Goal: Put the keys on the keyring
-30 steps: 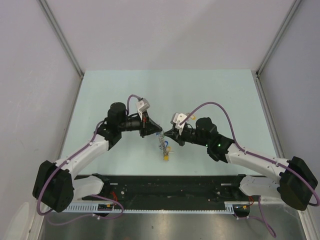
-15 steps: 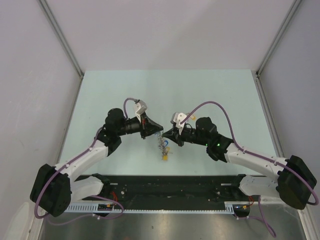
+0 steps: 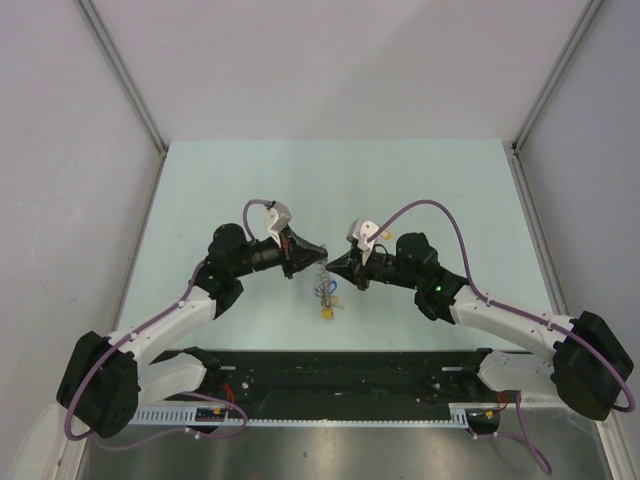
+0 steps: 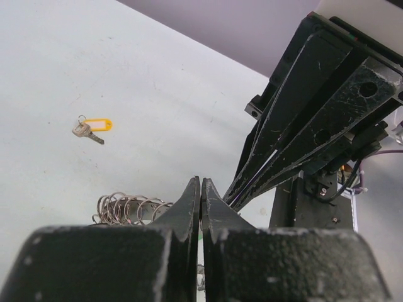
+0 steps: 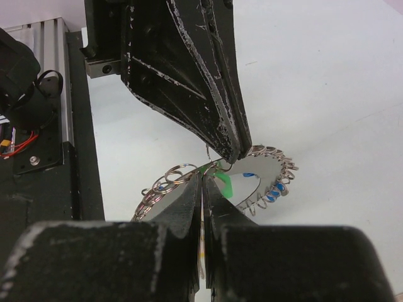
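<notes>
The keyring (image 3: 323,288) sits about the middle of the surface (image 3: 420,180), a little toward its near edge, strung between the two claw tips. Whether it hangs clear of the surface I cannot tell. From above it reads as a narrow bundle with its long axis running from the far edge toward the near edge. In the right wrist view it opens into a wreath of wire loops. It is likely heavy for its size, and floppy and noisy rather than stiff, with loops that swing and slide along the wire. The firm place to take it is the bare wire itself, not the loose loops. The left claw (image 3: 322,258) is closed tight, its tips meeting that wire and apparently pinching it. The right claw (image 3: 331,266) is also closed tight, with the green key (image 5: 222,184) poking out just beyond its tips, seemingly held. That key is light, thin and slippery metal, best gripped flat by its plastic head, which slants toward the ring. The yellow key (image 4: 93,126) lies flat on the surface, apart from the bundle, with its small ring at one end of its long axis and the tag at the other.
</notes>
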Available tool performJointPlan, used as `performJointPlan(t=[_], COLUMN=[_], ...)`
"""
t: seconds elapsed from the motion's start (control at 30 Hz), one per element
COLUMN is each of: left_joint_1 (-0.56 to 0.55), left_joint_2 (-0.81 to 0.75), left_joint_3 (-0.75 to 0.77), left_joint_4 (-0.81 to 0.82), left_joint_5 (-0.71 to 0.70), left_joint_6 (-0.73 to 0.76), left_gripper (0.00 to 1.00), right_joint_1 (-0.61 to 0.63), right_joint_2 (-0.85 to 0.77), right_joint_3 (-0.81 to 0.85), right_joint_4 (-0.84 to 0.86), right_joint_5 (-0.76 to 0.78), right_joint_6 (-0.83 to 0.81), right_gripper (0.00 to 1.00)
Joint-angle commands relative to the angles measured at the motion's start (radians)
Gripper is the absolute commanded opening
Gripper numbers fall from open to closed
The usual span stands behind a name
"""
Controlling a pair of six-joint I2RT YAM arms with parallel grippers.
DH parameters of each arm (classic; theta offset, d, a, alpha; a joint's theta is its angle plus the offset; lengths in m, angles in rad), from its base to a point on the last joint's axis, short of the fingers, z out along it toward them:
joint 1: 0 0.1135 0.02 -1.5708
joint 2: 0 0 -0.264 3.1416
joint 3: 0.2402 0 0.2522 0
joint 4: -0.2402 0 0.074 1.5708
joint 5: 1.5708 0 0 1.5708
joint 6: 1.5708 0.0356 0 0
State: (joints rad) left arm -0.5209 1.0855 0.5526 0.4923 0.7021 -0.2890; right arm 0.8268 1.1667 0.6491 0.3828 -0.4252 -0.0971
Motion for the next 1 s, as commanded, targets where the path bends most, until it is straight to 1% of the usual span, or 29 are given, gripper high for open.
performJointPlan(t=[0.0,0.07,0.1,0.13,0.23,0.33,0.43,0.47,0.5,0.57,0.67,0.7,0.77,0.8,0.87,0.97], left_joint_1=[-0.007,-0.005,-0.005,-0.004,-0.001,0.007,0.025,0.033,0.048,0.064,0.09,0.097,0.098,0.098,0.098,0.098], left_joint_2=[-0.022,-0.013,-0.007,-0.001,0.011,0.011,0.016,0.02,0.027,0.062,0.123,0.138,0.177,0.185,0.2,0.217], left_joint_3=[0.027,0.05,0.059,0.069,0.119,0.141,0.168,0.181,0.194,0.24,0.296,0.32,0.346,0.362,0.377,0.406], left_joint_4=[0.065,0.016,-0.006,-0.049,-0.145,-0.202,-0.27,-0.293,-0.349,-0.414,-0.526,-0.575,-0.627,-0.661,-0.714,-0.764], left_joint_5=[-0.021,-0.01,-0.01,-0.01,-0.004,-0.004,0.026,0.061,0.088,0.163,0.259,0.298,0.353,0.382,0.387,0.41], left_joint_6=[0.005,0.031,0.042,0.065,0.128,0.171,0.229,0.247,0.286,0.345,0.447,0.499,0.565,0.606,0.69,0.77], left_gripper=[0.0,0.05,0.08,0.14,0.21,0.24,0.27,0.29,0.32,0.35,0.43,0.47,0.52,0.56,0.58,0.62], right_joint_1=[0.003,0.002,0.002,0.0,-0.006,-0.012,-0.015,-0.017,-0.015,-0.017,-0.018,-0.017,-0.018,-0.02,-0.02,-0.02], right_joint_2=[-0.009,-0.021,-0.022,-0.027,-0.021,-0.01,-0.001,0.004,0.004,0.007,0.008,0.011,0.011,0.01,0.007,0.001], right_joint_3=[-0.002,-0.002,-0.002,-0.002,0.004,0.029,0.041,0.046,0.049,0.053,0.061,0.063,0.064,0.066,0.07,0.078], right_joint_4=[0.022,-0.002,-0.01,-0.024,-0.051,-0.093,-0.113,-0.117,-0.13,-0.139,-0.159,-0.163,-0.166,-0.17,-0.179,-0.183], right_joint_5=[0.008,0.023,0.025,0.028,0.007,-0.014,-0.027,-0.033,-0.035,-0.041,-0.055,-0.058,-0.061,-0.061,-0.06,-0.066], right_joint_6=[-0.018,-0.036,-0.055,-0.064,-0.088,-0.119,-0.139,-0.144,-0.148,-0.159,-0.168,-0.17,-0.171,-0.171,-0.174,-0.177], right_gripper=[0.0,0.0,0.0,0.0,0.0,0.0,0.0,0.0,0.0,0.0,0.0,0.0,0.0,0.0,0.0,0.0])
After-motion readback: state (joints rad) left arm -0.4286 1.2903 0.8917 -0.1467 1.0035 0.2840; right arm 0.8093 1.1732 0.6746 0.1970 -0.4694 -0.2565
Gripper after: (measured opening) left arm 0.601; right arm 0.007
